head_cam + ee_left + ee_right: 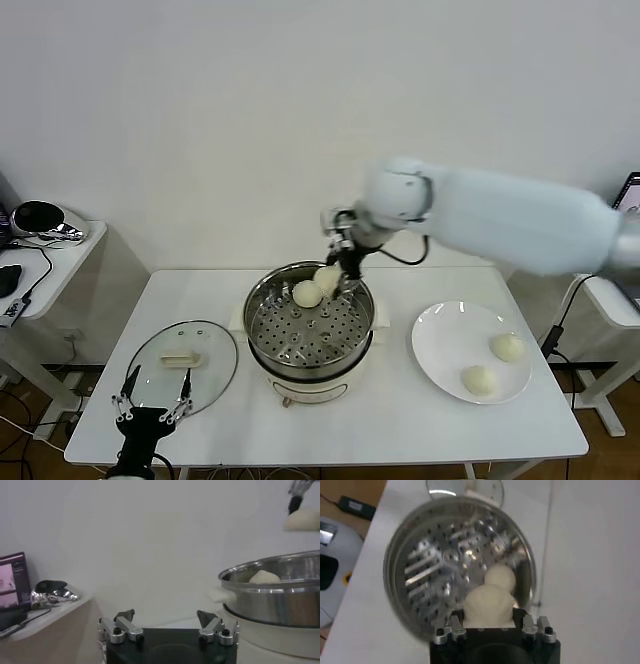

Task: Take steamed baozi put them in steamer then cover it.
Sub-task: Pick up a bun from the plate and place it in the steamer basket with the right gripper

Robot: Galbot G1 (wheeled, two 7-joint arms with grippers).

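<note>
The steamer stands mid-table, with one baozi on its perforated tray at the back. My right gripper is shut on a second baozi and holds it over the steamer's tray. In the right wrist view this held baozi sits between the jaws of the right gripper, above the tray and next to the lying baozi. Two more baozi lie on the white plate. My left gripper is open and empty at the table's front left.
The round glass lid lies flat to the left of the steamer, just beyond the left gripper. A side table with devices stands at the far left. The left wrist view shows the steamer wall and a laptop.
</note>
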